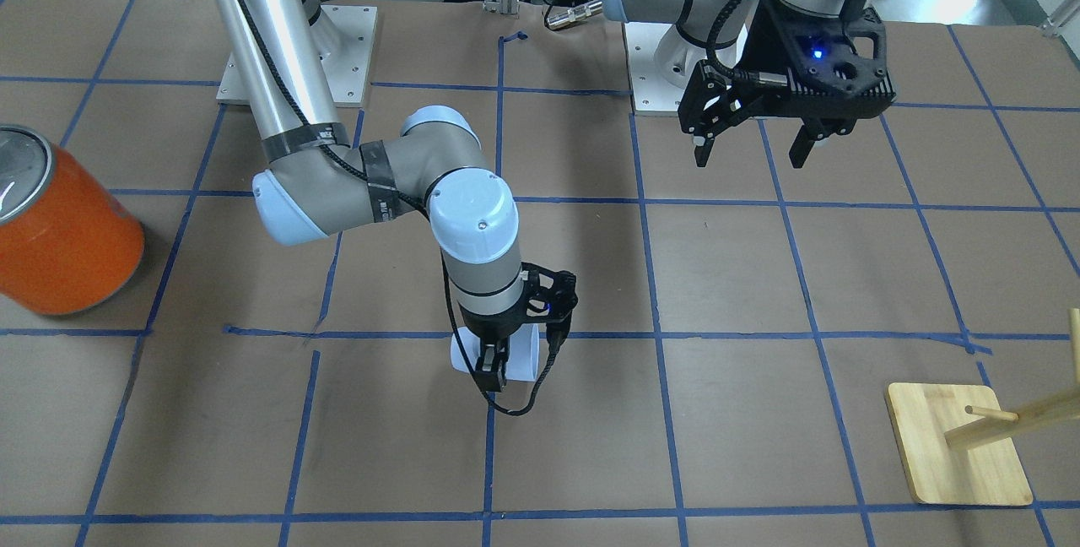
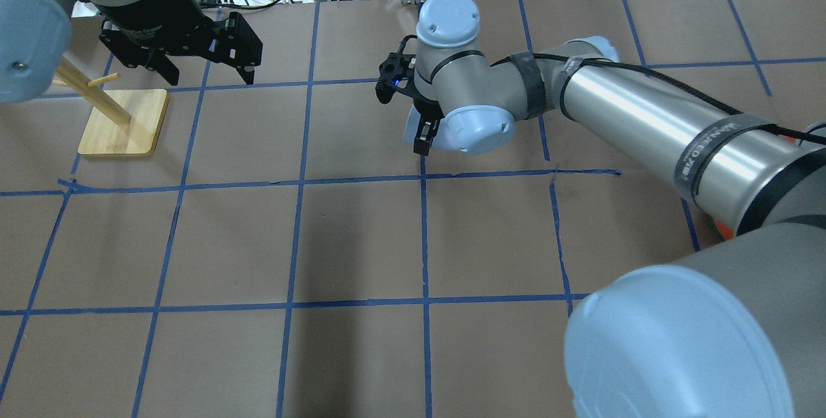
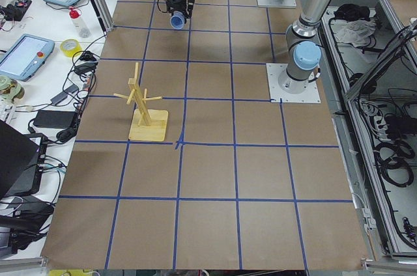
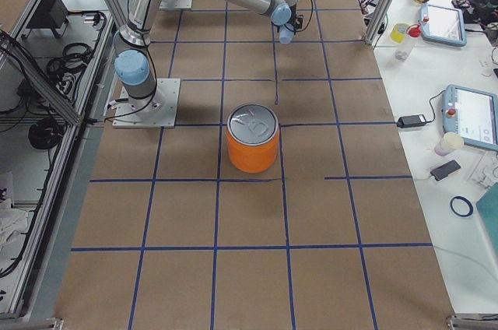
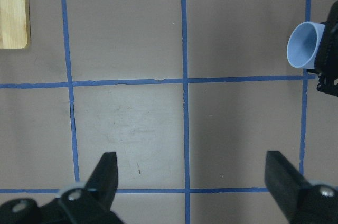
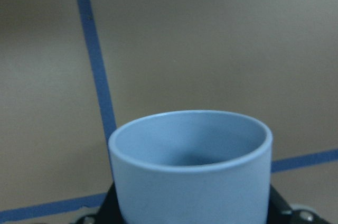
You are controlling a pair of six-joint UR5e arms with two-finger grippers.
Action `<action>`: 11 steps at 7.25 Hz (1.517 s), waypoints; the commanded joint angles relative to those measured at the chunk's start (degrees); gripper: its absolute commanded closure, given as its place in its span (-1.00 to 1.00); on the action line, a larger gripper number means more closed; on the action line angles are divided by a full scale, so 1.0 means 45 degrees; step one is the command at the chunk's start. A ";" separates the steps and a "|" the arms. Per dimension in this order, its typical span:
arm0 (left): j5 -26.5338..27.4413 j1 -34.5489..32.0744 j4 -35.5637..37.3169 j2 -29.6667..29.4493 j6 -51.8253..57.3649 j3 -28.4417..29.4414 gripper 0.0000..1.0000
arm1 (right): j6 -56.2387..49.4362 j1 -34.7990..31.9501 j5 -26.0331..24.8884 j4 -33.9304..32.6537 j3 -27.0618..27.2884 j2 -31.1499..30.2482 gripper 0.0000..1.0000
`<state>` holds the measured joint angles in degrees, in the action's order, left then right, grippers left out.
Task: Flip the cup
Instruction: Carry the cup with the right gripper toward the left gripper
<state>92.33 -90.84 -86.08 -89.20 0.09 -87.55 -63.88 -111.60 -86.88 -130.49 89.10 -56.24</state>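
The pale lavender-blue cup is held on its side in my right gripper, which points down near the table's middle and is shut on it. In the right wrist view the cup fills the bottom, its open mouth showing. The left wrist view shows the cup at the upper right, its mouth turned sideways. It also shows in the overhead view. I cannot tell whether it touches the table. My left gripper is open and empty, hovering well away from the cup.
A large orange can with a silver top stands on the robot's right side. A wooden peg stand stands on the robot's left side, near my left gripper. Blue tape lines grid the brown table.
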 commanded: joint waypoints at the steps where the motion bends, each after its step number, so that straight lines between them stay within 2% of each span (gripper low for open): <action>1: -0.0069 0.0321 -0.0343 0.0134 0.0853 0.0002 -1.00 | -0.2287 -0.0356 0.0107 0.0032 0.0005 0.0076 -0.21; 8: -0.0749 0.0694 -0.0928 0.0135 0.1309 0.0002 -1.00 | -0.1626 -0.0630 0.0205 -0.0144 -0.0190 0.0662 -0.34; 9: -0.0946 0.0791 -0.1105 0.0174 0.1328 -0.0017 -1.00 | -0.1490 -0.0630 0.0147 -0.0105 -0.0190 0.0623 -0.99; 11: -0.1685 0.0811 -0.2000 0.0368 0.1581 0.0041 -1.00 | -0.1449 -0.0649 0.0146 -0.0046 -0.0190 0.0487 -1.00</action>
<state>86.98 -87.32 -92.66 -88.16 6.55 -87.55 -70.46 -114.47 -86.22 -130.89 88.24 -53.64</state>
